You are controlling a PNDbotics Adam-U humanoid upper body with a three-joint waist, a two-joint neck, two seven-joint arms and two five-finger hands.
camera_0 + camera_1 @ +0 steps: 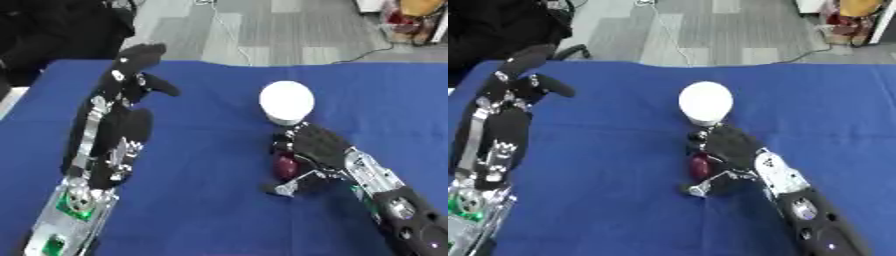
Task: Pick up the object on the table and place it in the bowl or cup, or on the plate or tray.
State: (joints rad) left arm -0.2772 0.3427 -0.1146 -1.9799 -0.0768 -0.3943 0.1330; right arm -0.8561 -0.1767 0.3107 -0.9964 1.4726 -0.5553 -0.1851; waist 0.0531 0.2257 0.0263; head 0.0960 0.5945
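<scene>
A small dark red object lies on the blue table, just in front of a white cup turned so that its round white surface faces up. My right hand comes in from the lower right and sits over the red object, fingers and thumb curled round it. My left hand is raised at the left, well away from both, with its fingers partly curled.
The blue cloth covers the whole table. Beyond its far edge is grey floor with a cable, and dark shapes stand at the far left. Boxes and coloured items sit at the far right.
</scene>
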